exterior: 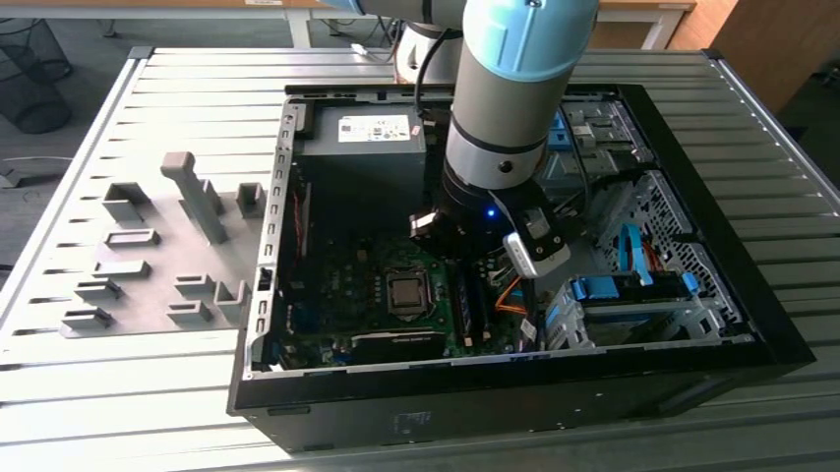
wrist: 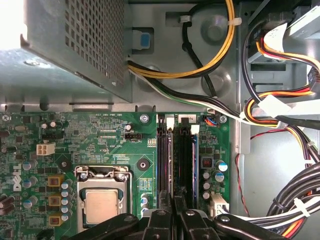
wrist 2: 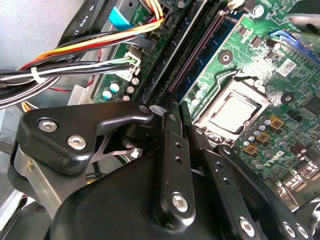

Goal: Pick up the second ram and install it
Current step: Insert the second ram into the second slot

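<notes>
My gripper (wrist: 174, 210) is low inside the open computer case (exterior: 735, 324), over the two memory slots beside the processor socket (wrist: 100, 202). Its black fingers (wrist 2: 172, 150) come together at a thin dark stick standing on edge in the slot line, the second ram (wrist: 167, 165) (wrist 2: 187, 50). The stick runs away from the fingertips along the green motherboard (wrist 2: 280, 80). A second slot (wrist: 189, 160) lies right beside it, with white latches at the far ends of both. In the exterior view the arm's wrist (exterior: 493, 167) covers the gripper.
Bundled cables (wrist: 280, 115) hang close beside the slots. The grey power supply (exterior: 361, 138) sits at the case's back, and blue drive latches (exterior: 617, 287) are at the exterior view's right. A grey fixture plate (exterior: 157, 256) with blocks lies on the slatted table outside the case.
</notes>
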You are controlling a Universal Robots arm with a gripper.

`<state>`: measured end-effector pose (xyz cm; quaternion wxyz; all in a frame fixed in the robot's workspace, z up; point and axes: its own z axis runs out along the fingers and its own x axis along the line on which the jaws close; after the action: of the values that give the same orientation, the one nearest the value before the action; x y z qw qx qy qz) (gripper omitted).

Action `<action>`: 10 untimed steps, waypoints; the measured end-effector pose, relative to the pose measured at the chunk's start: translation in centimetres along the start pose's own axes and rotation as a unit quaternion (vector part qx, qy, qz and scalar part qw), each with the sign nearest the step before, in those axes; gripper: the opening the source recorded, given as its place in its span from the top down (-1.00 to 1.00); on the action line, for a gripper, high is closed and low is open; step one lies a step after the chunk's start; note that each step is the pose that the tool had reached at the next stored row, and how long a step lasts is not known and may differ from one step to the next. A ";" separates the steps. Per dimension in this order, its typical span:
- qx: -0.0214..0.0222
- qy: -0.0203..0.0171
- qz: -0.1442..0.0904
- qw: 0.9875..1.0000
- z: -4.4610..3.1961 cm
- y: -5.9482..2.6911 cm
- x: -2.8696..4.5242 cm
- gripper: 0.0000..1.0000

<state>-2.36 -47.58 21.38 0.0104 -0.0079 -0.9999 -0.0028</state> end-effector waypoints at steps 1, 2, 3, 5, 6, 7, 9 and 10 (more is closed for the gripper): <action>0.000 0.000 0.000 1.000 0.00 0.00 0.00 0.73; 0.000 0.000 0.000 1.000 0.00 0.00 0.00 0.73; 0.000 0.000 0.000 1.000 0.00 0.00 0.00 0.73; 0.000 0.000 0.000 1.000 0.00 0.00 0.00 0.73; 0.000 0.000 0.000 1.000 0.00 0.00 0.00 0.73; 0.000 0.000 0.000 1.000 0.00 -0.01 0.00 0.73; 0.000 0.000 0.000 1.000 0.00 -0.01 0.00 0.73; 0.000 0.000 0.000 1.000 0.00 -0.01 0.00 0.73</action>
<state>-2.36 -47.59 21.38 0.0104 -0.0079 -0.9999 -0.0028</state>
